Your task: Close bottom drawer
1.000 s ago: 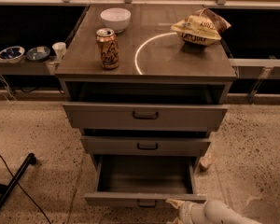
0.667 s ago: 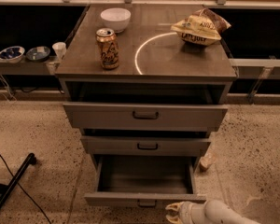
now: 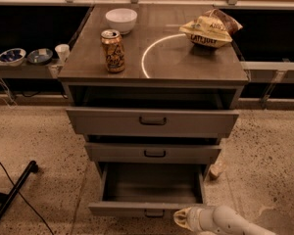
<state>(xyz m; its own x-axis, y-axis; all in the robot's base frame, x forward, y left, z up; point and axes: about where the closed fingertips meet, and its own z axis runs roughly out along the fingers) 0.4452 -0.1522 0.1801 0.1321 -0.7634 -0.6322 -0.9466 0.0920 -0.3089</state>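
Bottom drawer [image 3: 122,208] open — gripper [image 3: 183,219] (white) beside its front; can [image 3: 112,50] label unreadable

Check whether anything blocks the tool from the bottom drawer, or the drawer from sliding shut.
Nothing visible does. The tool is at the picture's bottom edge, just right of the handle of the bottom drawer. The drawer holds nothing visible, so its way into the cabinet looks free.
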